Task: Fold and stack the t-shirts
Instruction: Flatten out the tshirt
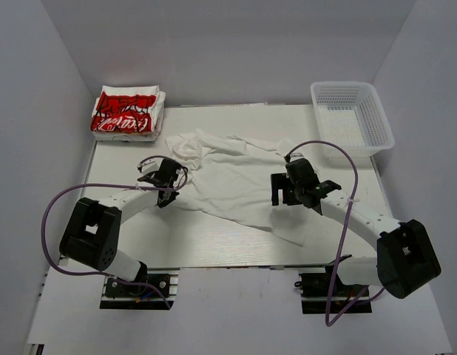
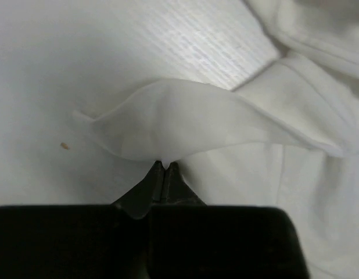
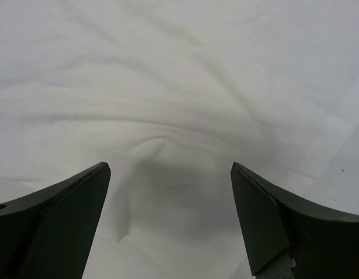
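At the near edge of the pale wood-grain table, the two arm bases sit side by side, each trailing a purple cable. The left gripper reaches in over the left part of the table. Its jaws are pinched tight on an edge of the plain white cotton t-shirt, and its wrist view shows the cloth rising in a raised, curved flap from the closed tips, with bare tabletop beyond. The right gripper hangs over the shirt's right portion. Its jaws are spread wide with nothing between them, and its dark fingers frame wrinkled white fabric lying below. Whether the fingertips touch the cloth cannot be told. The t-shirt itself lies crumpled and spread across the middle of the table, between the two grippers and running toward the far edge, with one corner trailing toward the near right. In the far left corner, apart from the loose shirt, lies a stack of folded t-shirts, the top one showing a large red graphic with white lettering. In the far right corner stands a white plastic mesh basket.
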{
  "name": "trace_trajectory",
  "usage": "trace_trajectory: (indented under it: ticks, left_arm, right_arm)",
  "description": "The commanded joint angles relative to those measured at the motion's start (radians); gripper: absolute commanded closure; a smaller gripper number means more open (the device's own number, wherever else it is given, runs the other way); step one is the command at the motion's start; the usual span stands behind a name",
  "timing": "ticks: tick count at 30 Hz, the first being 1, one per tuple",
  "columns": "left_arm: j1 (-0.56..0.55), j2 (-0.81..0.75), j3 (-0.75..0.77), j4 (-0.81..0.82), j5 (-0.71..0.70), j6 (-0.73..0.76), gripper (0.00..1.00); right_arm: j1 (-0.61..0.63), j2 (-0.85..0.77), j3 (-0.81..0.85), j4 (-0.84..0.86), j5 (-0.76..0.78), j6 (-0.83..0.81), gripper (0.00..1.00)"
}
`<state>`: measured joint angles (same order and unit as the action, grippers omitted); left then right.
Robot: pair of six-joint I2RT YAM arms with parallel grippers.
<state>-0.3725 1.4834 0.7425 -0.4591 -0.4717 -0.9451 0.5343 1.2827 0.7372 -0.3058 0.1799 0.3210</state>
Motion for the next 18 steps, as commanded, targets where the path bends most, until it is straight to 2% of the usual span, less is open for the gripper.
trace_trajectory:
  ticks: [1, 12, 15, 16, 18]
  left_arm:
    - [-0.003, -0.014, 0.057, 0.118, 0.013, 0.083, 1.00]
    - [-0.003, -0.025, 0.149, 0.341, 0.191, 0.273, 1.00]
    - [-0.003, 0.072, 0.240, 0.353, 0.226, 0.316, 1.00]
    - [-0.003, 0.113, 0.312, 0.353, 0.241, 0.336, 1.00]
    - [-0.003, 0.271, 0.423, 0.254, 0.260, 0.393, 1.00]
  right_arm:
    - [0.000, -0.023, -0.015, -0.004, 0.003, -0.022, 0.10]
    - [-0.004, -0.042, -0.009, 0.008, 0.032, -0.037, 0.10]
    - [-0.005, -0.008, 0.001, 0.008, 0.055, -0.037, 0.10]
    - [-0.007, 0.001, 0.007, 0.005, 0.062, -0.037, 0.10]
    - [-0.004, 0.030, 0.036, -0.010, 0.098, -0.043, 0.10]
